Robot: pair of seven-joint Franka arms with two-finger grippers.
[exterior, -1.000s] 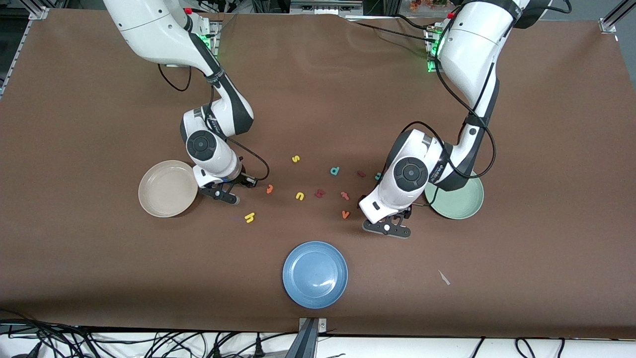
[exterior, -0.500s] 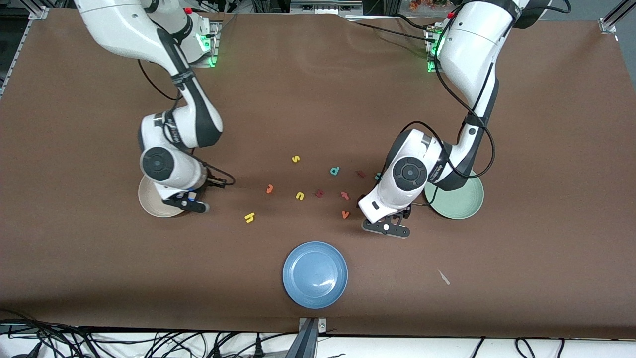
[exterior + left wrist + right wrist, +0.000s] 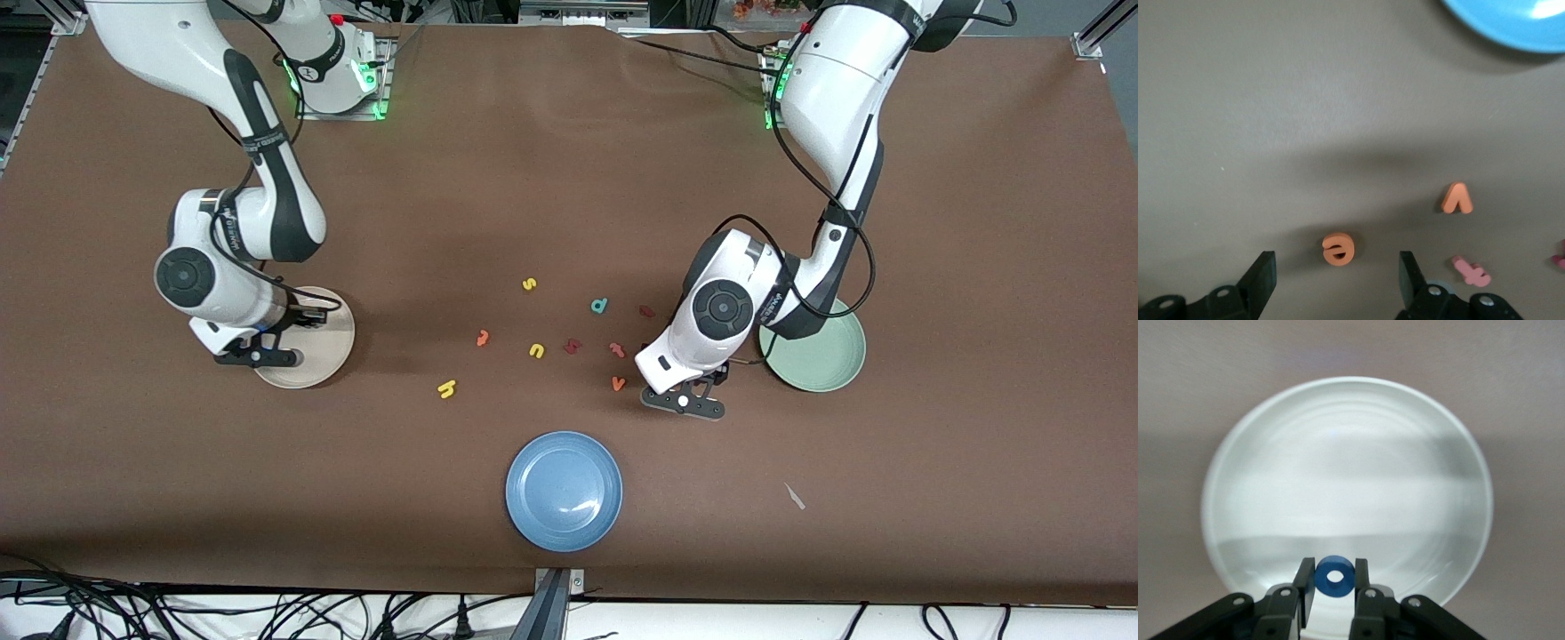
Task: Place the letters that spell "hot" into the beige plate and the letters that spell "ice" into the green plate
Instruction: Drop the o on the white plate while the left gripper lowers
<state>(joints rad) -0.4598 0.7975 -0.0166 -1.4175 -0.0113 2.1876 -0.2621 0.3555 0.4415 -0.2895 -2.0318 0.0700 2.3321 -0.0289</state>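
My right gripper [image 3: 258, 357] hangs over the beige plate [image 3: 311, 342], shut on the blue o [image 3: 1335, 579]; that plate [image 3: 1345, 473] fills the right wrist view. Low over the table beside the green plate [image 3: 822, 356], my left gripper [image 3: 683, 404] stands open. The orange e [image 3: 1338, 248] lies between its fingers [image 3: 1265, 267] without touching them, and the left hand hides it in the front view. The yellow h [image 3: 446, 388], orange t [image 3: 482, 338] and dark red i [image 3: 646, 310] lie on the table. The teal c is hidden.
A blue plate [image 3: 564, 491] sits nearest the front camera. Other loose letters lie mid-table: a yellow s [image 3: 529, 284], a yellow u [image 3: 536, 350], a teal d [image 3: 599, 305], a pinkish-red t [image 3: 615, 348] and an orange v [image 3: 618, 383].
My right arm has carried the blue o from the middle of the table toward its own end, to above the beige plate. The left gripper has shifted slightly toward the orange v.
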